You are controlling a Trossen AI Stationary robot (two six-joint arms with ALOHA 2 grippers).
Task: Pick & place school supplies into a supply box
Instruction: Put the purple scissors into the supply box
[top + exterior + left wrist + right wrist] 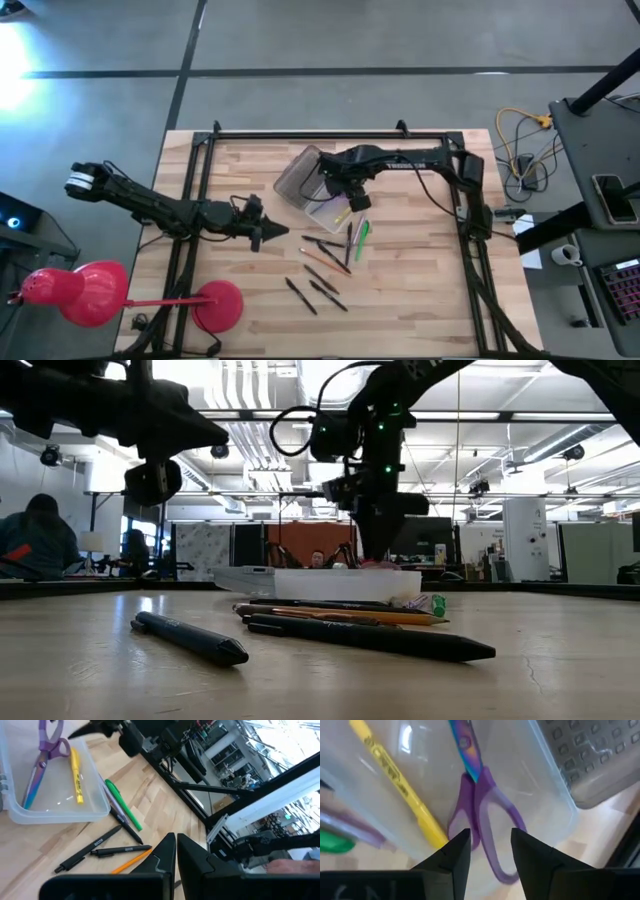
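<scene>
The clear supply box [322,203] lies open on the table, its grey dimpled lid [298,175] folded back toward the far left. Inside lie purple scissors [485,805] and a yellow marker [400,785]. My right gripper [490,845] is open, pointing down into the box over the scissors' handles, a finger on each side. A green marker [362,240], an orange pencil [131,862] and several black pens [328,294] lie flat on the wood near the box. My left gripper [270,233] is shut and hovers left of the pens, touching nothing.
A red desk lamp [90,292] stands at the table's near left corner. Black frame rails [330,133] run along the far, left and right edges. Bare wood lies on the table's near side and to the right of the pens. People sit in the room beyond [40,540].
</scene>
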